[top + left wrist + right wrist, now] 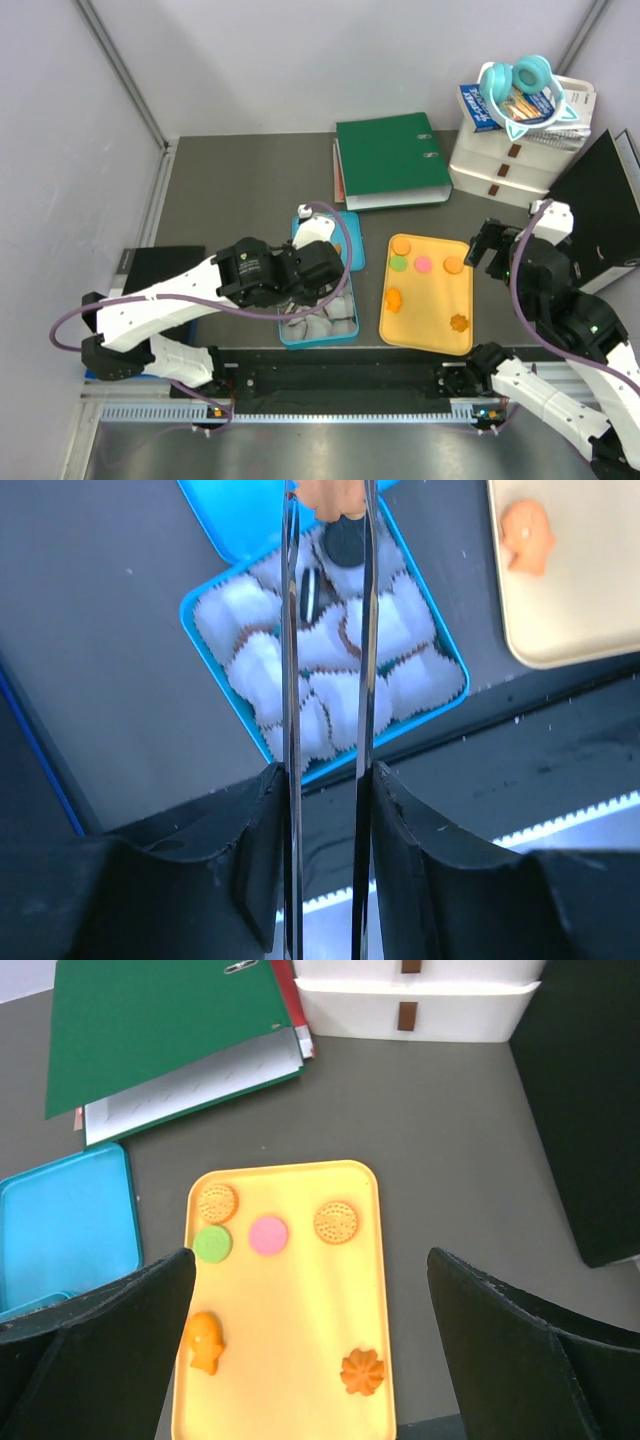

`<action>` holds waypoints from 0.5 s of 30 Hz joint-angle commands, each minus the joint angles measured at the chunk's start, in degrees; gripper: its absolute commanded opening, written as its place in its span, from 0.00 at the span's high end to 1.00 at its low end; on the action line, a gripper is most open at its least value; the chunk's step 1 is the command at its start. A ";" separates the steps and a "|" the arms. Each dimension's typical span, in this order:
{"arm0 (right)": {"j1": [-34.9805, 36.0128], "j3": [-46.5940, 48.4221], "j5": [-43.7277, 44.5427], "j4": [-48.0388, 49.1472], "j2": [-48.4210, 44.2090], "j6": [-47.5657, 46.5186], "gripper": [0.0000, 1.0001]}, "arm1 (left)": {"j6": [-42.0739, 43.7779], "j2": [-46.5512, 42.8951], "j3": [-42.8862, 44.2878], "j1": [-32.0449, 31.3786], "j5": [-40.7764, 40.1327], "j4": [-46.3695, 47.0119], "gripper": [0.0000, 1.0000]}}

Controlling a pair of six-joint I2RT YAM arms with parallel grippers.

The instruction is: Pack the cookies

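Note:
My left gripper has long thin metal fingers and is shut on an orange cookie, held over the far end of the blue tin. The tin is filled with white paper liners, and two black cookies lie in them. The yellow tray holds two round tan cookies, a green one, a pink one, an orange fish-shaped one and an orange flower. My right gripper is open and empty just right of the tray.
The tin's blue lid lies behind the tin. A green binder, white drawers with headphones on top and a black box stand at the back and right. A toothed rail runs along the near edge.

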 commanded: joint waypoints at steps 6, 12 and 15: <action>0.48 -1.48 -2.96 5.52 1.81 -0.11 0.01 | -7.47 -2.07 -0.97 -6.01 2.56 -5.09 0.69; 0.48 -2.01 -3.75 6.05 2.16 0.50 0.01 | -8.79 -2.86 -5.27 -7.24 4.67 -2.46 0.68; 0.48 -2.01 -3.84 5.87 2.16 0.59 0.01 | -9.84 -3.56 -8.08 -7.60 5.63 -1.14 0.68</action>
